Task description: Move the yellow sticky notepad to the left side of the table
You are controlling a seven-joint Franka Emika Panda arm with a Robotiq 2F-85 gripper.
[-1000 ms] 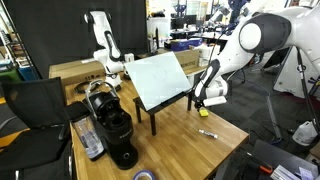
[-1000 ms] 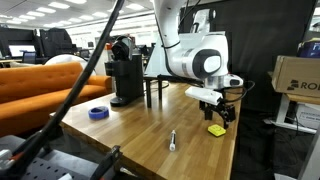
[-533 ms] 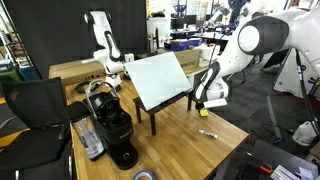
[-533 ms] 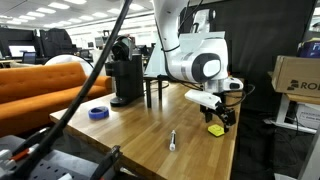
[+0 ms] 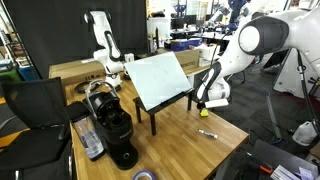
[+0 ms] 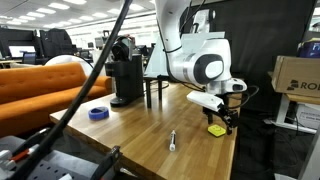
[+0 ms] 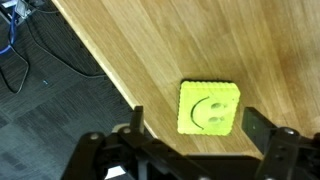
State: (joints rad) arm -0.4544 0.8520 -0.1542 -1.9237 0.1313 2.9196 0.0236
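A: While the wrist view is up, read it across from the left for me.

B: Floor and loose cables (image 7: pixel 20 45) in the upper left, then the table (image 7: pixel 150 40) edge running diagonally down toward the lower middle. After that comes one dark finger, then the yellow sticky notepad (image 7: pixel 209 108) lying flat on the wood just inside that edge, then the second finger at the lower right.

A: So the gripper (image 7: pixel 195 120) has hold of nothing?

B: Nothing. Its jaws are spread wide with the notepad in the gap, touching neither finger, though it sits closer to the right-hand one in the frame.

A: Any long axis to line up with?

B: None, it's square. Its sides look slightly turned against the line between the fingers, which I'd judge harmless.

A: And height?

B: In an exterior view a marker pen (image 6: pixel 171 141) lies near the middle. Well apart to its right, the gripper (image 6: pixel 224 114) hangs just above the yellow sticky notepad (image 6: pixel 216 129), near the table's edge. I'd say a straight descent, nudged slightly toward the notepad's side, comes before closing.
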